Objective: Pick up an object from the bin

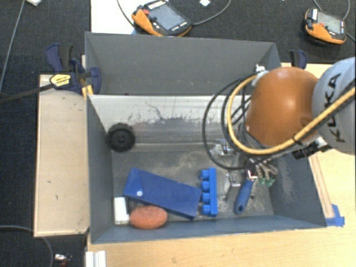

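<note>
The gripper (240, 178) hangs at the near right of the bin (167, 65), over a slim blue stick (243, 196); we cannot tell the gripper's opening. Probably light, stiff, smooth plastic: we would pinch it mid-length, crosswise.

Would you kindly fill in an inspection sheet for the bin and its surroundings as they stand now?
Surface: grey metal bin, floor scuffed.
Job's things: slim blue piece right by the gripper, at the bin's right side.
Clutter: blue ridged block, blue flat slab, orange-brown oval lump, small white block, black disc.
Grippers: gripper low in the bin beneath the orange cover; hold cannot be told.
Cables: yellow and black loops on the wrist.
Surroundings: two orange handheld units; white sheet.
</note>
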Controlling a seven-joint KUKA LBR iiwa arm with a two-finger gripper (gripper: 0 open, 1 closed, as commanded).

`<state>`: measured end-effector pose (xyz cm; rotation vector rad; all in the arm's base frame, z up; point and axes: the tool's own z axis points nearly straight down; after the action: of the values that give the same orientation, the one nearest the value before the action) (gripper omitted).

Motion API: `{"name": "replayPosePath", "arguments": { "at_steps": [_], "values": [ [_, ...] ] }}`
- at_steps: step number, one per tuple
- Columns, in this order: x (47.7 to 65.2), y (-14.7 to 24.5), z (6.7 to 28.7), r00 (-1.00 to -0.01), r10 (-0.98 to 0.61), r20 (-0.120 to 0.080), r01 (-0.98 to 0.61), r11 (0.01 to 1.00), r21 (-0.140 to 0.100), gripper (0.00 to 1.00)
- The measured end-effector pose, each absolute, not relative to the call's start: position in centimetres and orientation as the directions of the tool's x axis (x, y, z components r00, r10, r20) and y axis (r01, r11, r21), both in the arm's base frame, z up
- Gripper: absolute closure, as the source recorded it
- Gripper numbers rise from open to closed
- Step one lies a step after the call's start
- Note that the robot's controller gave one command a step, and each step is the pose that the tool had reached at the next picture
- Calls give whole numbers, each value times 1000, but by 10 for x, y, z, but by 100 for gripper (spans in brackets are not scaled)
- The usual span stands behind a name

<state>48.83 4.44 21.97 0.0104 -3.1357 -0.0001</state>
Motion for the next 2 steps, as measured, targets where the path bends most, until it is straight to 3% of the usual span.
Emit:
{"name": "replayPosePath", "arguments": {
  "at_steps": [1, 2],
  "values": [
    [490, 44, 224, -1000, -3, -3, -3, 1000, 1, 0],
    [516, 45, 99, -854, -520, -7, -520, 854, -3, 0]
  ]
}}
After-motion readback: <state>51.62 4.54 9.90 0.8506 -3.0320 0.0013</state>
